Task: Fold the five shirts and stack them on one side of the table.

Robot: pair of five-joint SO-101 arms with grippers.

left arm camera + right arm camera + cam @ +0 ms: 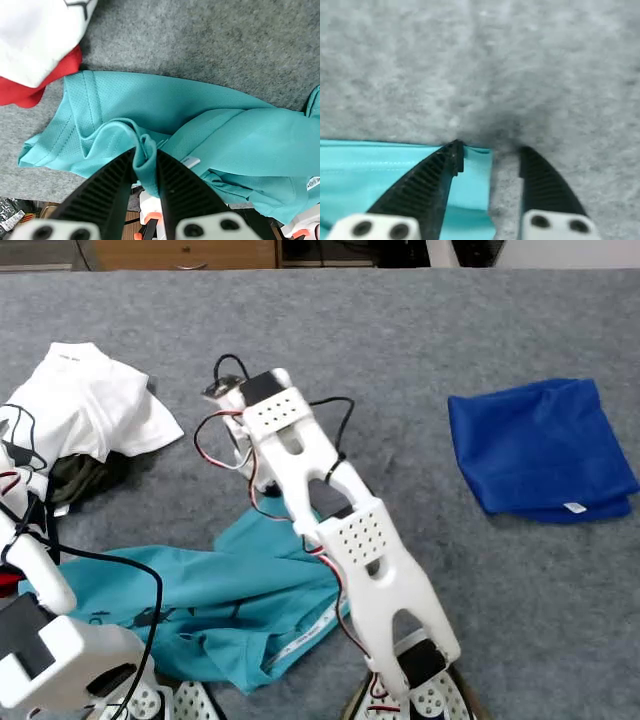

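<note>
Ribbed black fingers (115, 185) of the left gripper (145, 157) are pinching a raised fold of the teal shirt (200, 115), which is lying crumpled on the grey table (210, 45) near the arms' bases. Beyond it, the right gripper (491, 150) is standing open, one finger resting on the teal shirt's corner and the other on the table. A white shirt (90, 405) is lying crumpled far left, and a blue shirt (540, 450) is lying folded far right.

Your right arm (365, 540) is white moulded plastic: flat links dotted with grids of small holes, with black servos set between them. Thin red, black and white cables (197, 440) loop off it. A thicker black cable (100, 558) crosses your left arm (60, 660). Your left gripper (146, 151) and right gripper (491, 147) have black ribbed fingers (107, 192) on white bases with dark screw holes.
</note>
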